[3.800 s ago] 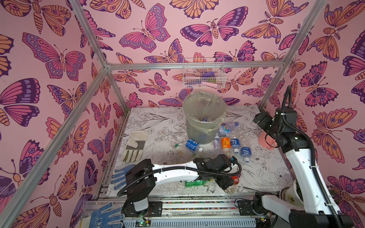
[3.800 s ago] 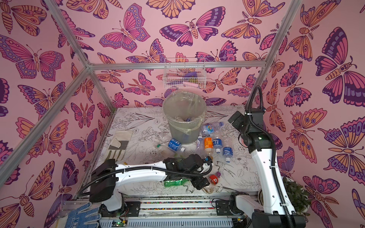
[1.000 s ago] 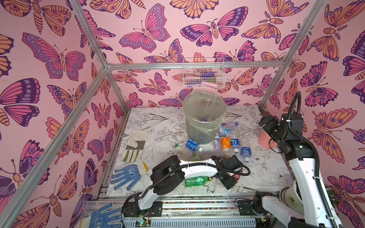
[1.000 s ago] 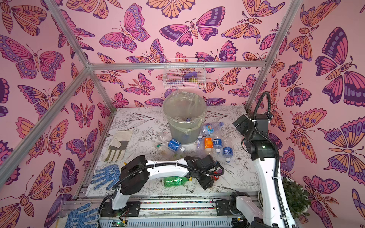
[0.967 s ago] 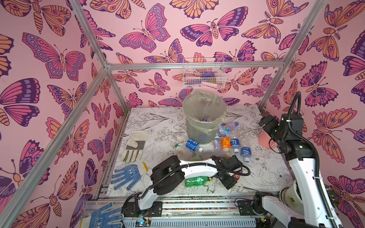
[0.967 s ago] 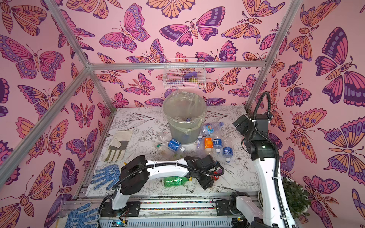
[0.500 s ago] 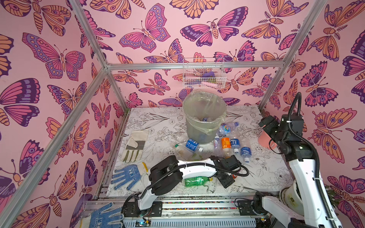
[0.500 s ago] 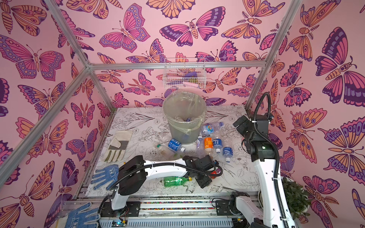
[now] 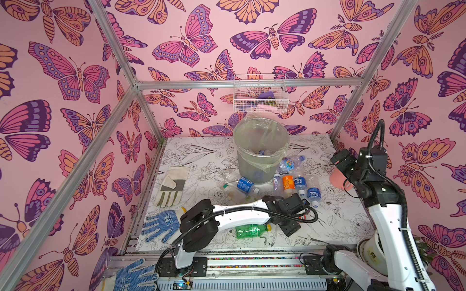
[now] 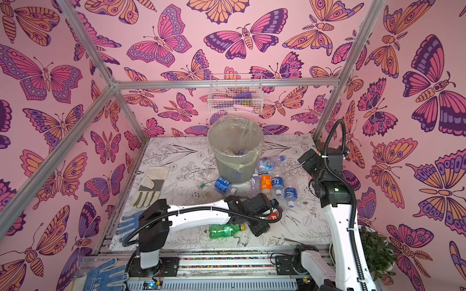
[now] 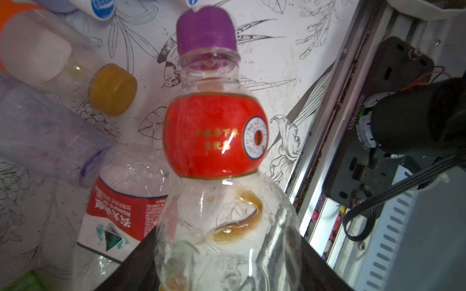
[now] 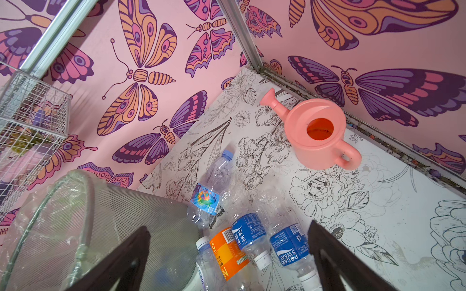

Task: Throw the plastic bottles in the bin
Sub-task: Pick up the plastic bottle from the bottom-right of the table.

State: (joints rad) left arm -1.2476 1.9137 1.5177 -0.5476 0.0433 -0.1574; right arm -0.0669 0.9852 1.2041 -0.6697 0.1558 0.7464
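Observation:
My left gripper is shut on the base of a clear plastic bottle with a red label and a purple cap, low over the mat's front. In both top views the wrist hides most of it and only a red patch shows. A green bottle lies under the left forearm. Several more bottles, one orange-labelled and others blue-labelled, lie beside the grey lined bin, which holds a few. My right gripper hangs open and empty to the right of that cluster.
A pink watering can stands by the right wall. A leather glove and a blue glove lie at the left of the mat. A white wire basket hangs on the back wall above the bin.
The left wrist has shifted slightly back with the red-labelled bottle, its jaws a little narrower. The right arm drew back toward the right wall earlier and has since held still.

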